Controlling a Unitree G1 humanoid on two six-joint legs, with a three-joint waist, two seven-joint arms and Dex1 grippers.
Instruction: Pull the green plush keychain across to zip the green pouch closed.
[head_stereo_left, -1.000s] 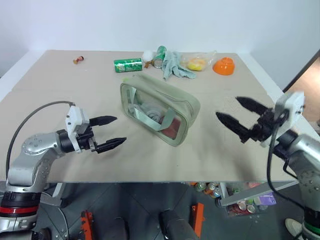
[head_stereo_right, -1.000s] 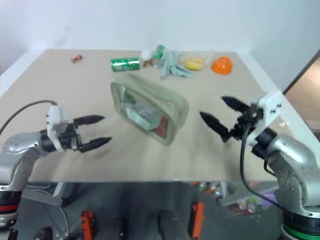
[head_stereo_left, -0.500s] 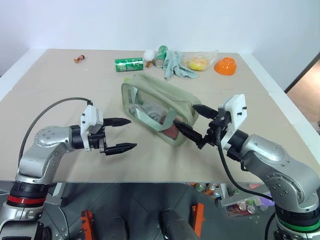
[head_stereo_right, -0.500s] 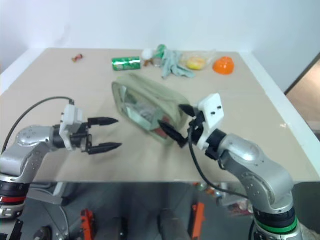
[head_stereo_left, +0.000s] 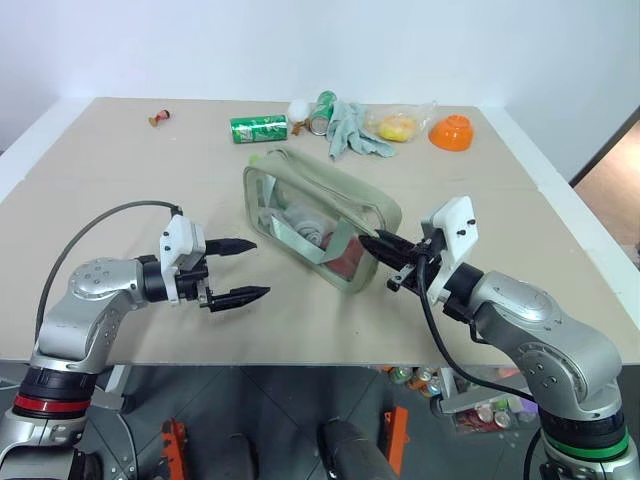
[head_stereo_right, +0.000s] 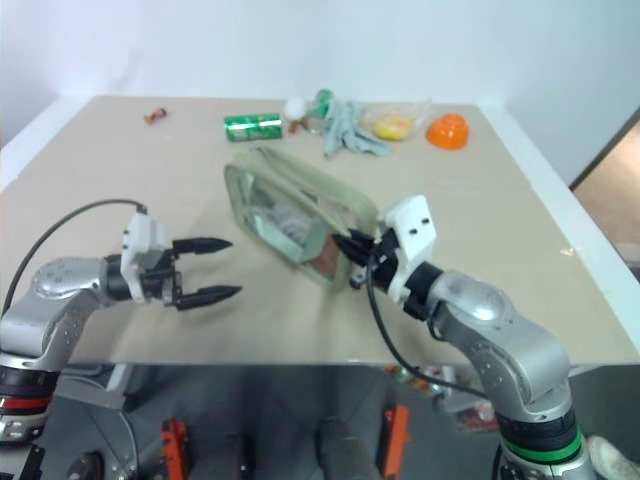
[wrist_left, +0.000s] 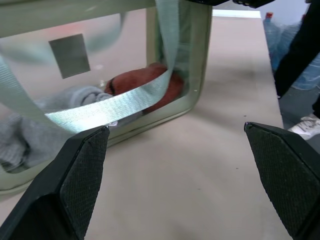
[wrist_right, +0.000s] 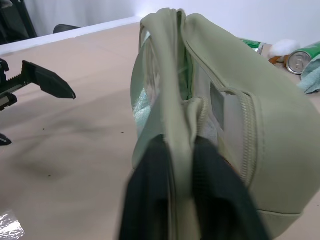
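Observation:
The green pouch lies at an angle in the middle of the table, its clear side and a pale webbing handle facing my left gripper. A small lime-green bit, apparently the green plush keychain, sits at the pouch's far left corner. My right gripper is shut on the fabric edge at the pouch's near right end. My left gripper hovers open a short way left of the pouch, holding nothing.
Along the far edge lie a green soda can, a second can, a grey-green glove, a plastic bag with something yellow, an orange bowl and a small brown item. The near table edge is just below both arms.
My right gripper swung in from the right, reached the pouch's near right end and closed on its fabric. The left gripper stayed open in about the same place.

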